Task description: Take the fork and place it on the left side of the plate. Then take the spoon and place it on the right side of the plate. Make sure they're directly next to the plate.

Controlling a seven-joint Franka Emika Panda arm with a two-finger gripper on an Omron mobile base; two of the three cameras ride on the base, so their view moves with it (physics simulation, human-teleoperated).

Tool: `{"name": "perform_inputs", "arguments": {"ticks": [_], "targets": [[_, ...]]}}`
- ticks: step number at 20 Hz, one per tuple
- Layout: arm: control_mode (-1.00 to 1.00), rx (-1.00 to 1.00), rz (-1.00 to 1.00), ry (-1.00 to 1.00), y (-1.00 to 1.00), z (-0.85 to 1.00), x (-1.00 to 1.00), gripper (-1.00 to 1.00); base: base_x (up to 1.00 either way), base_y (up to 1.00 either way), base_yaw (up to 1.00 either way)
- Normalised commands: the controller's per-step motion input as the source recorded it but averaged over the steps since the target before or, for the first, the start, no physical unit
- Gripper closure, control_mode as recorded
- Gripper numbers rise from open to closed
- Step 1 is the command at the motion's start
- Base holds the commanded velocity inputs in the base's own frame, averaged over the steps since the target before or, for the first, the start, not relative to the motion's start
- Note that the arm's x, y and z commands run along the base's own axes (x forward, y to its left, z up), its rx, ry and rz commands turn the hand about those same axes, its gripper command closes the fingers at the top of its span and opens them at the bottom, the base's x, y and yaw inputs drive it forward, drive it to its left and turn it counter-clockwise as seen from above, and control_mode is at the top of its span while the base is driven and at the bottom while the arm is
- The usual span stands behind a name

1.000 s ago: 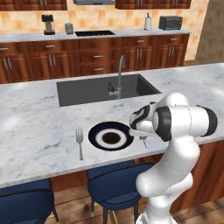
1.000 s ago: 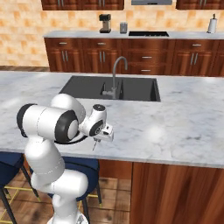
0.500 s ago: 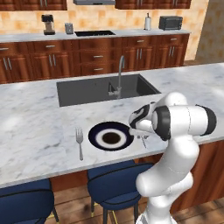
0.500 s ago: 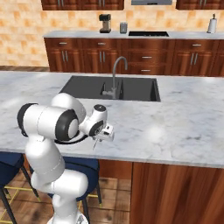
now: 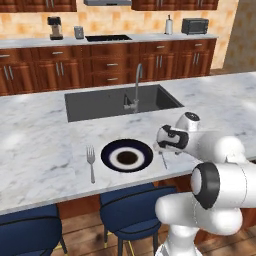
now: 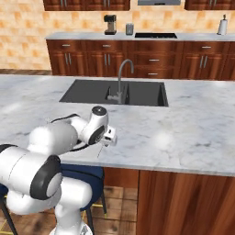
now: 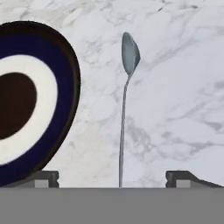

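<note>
spoon (image 7: 124, 109) lies on table right of plate (image 7: 65, 109), tool (image 7: 112, 179) wide open, empty; next move: close on the spoon

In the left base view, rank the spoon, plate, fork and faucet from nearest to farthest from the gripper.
1. Spoon, right under the gripper, right of the plate.
2. Plate, just to its left.
3. Fork.
4. Faucet.
</note>
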Motion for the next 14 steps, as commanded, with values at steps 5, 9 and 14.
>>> {"name": "perform_inputs", "arguments": {"ticks": [5, 9, 14], "targets": [[-1.0, -0.02, 0.0, 0.0, 0.29, 1.0, -0.5, -1.0, 0.0, 0.0, 0.0], [-1.0, -0.02, 0.0, 0.0, 0.34, 1.0, -0.53, -1.0, 0.0, 0.0, 0.0], [-1.0, -0.03, 0.0, 0.0, 0.32, 1.0, -0.61, -1.0, 0.0, 0.0, 0.0]]}}
